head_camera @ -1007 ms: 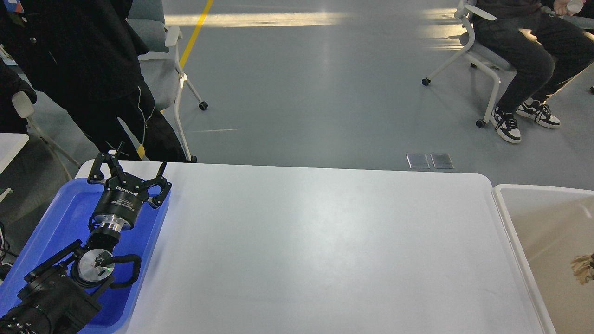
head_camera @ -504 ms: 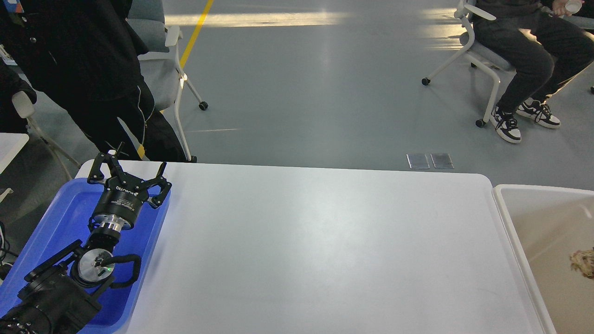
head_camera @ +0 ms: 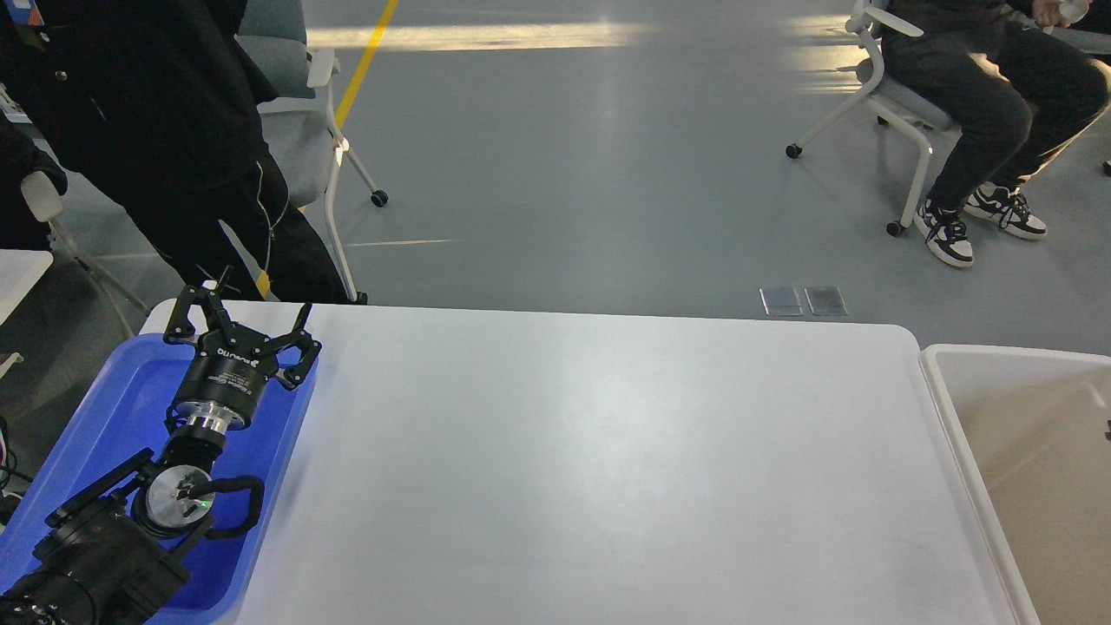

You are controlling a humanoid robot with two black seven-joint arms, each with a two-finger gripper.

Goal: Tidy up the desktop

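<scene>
Left tool [head_camera: 246,325] hovering over the far end of the blue tray [head_camera: 130,391], fingers spread wide, gripping nothing. Right tool not appearing in view. Extending rightward from the tray: the surface [head_camera: 608,469], a broad white top with rounded corners, lying bare across its visible area and ending beside the beige bin [head_camera: 933,365]. Judging by appearance: rigid, heavy, smooth and likely slippery; not a thing for lifting, offering only its edges as a hold.
</scene>
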